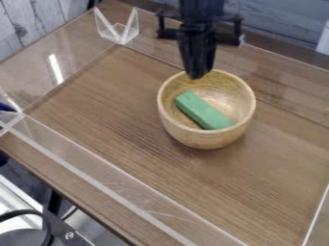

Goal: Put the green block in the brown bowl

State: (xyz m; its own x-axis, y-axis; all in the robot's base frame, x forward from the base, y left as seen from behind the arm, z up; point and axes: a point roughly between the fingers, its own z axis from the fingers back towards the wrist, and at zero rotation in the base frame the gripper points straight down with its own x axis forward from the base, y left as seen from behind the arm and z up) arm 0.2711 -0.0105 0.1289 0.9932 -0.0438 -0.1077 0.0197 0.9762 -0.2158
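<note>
lying matte green block (203, 110) inside grainy round brown bowl (174, 123)

The green block (203, 110) is showing a solid matte green. The brown bowl (180, 128) is showing light tan wood with faint grain. The gripper (198, 69) is appearing black. The tabletop (103, 115) is displaying brown streaked woodgrain.

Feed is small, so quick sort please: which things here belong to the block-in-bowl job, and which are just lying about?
Job:
- green block, lying inside the bowl
- brown bowl
- hand, shut, over the bowl's far rim

Lying about:
- clear triangular stand, far left corner
- clear walls around the wooden table
</note>
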